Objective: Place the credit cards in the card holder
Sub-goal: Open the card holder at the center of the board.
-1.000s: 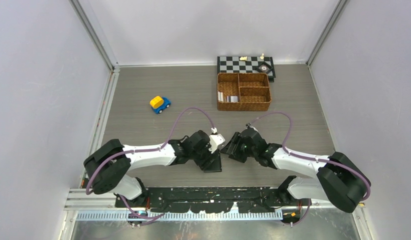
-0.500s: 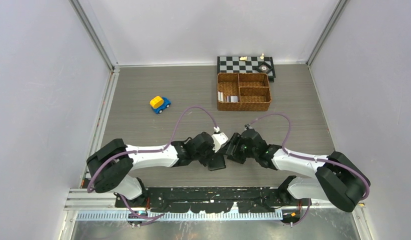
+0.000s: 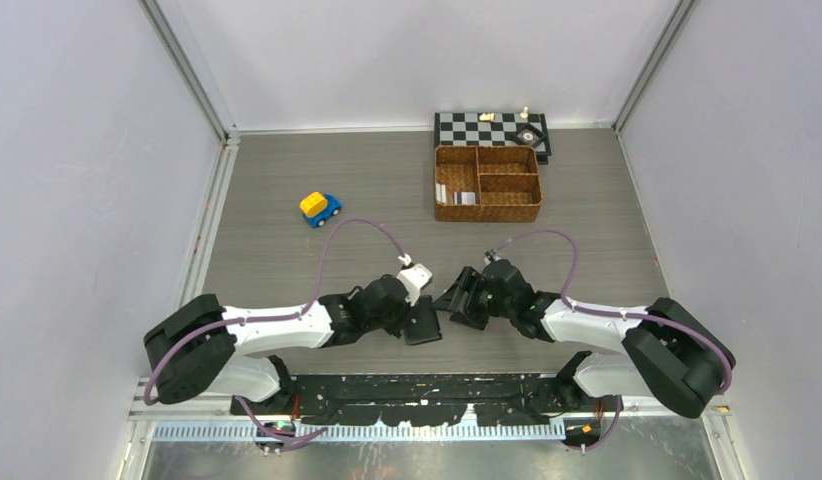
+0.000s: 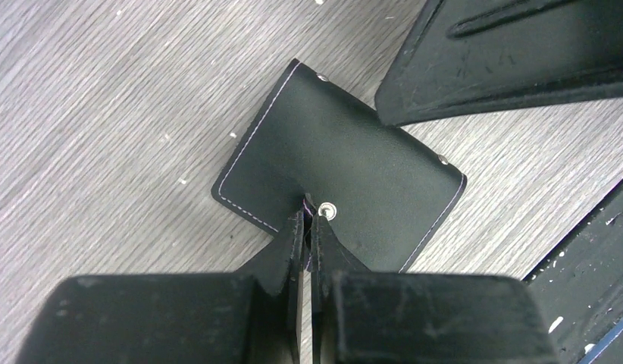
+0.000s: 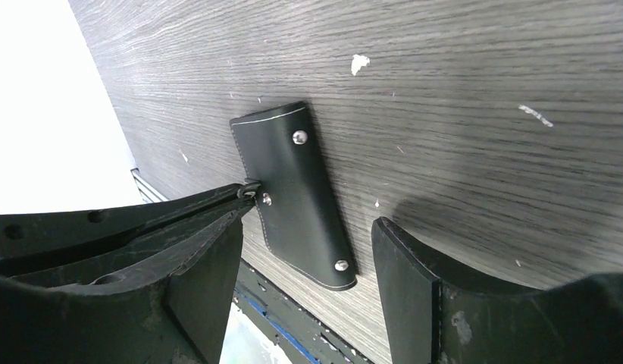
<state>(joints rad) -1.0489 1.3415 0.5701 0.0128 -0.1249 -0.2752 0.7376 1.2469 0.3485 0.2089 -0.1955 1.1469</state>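
We take the step in hand to be unsnapping the small black leather bifold card holder (image 4: 346, 167), which lies folded shut, outer face up, on the grey wood-grain table (image 3: 287, 260) at about 6 o'clock, close to the arm bases.

The left gripper (image 4: 307, 216) has its 2 fingers pinched fully together on the holder's snap tab (image 4: 317, 206), right beside the silver stud. The right gripper (image 5: 308, 224) stands wide open and holds nothing. It hangs beside the holder with only 1 fingertip at the holder's edge, and we cannot tell whether it touches the leather.

The thin pale credit cards (image 3: 454, 193) sit in the left compartment of the brown wicker divided basket (image 3: 487, 213), well apart at about 1 o'clock from the holder.

To do this well, we would:
- Have the right gripper press or clamp the holder's body before the tab is pulled. Otherwise the light leather would likely lift with the tab and the stud would not release.
- Peel the tab away from the stud at a shallow angle, because the pinch is only on its edge and could slip.
- Keep the 2 grippers from colliding, as they are very near each other.
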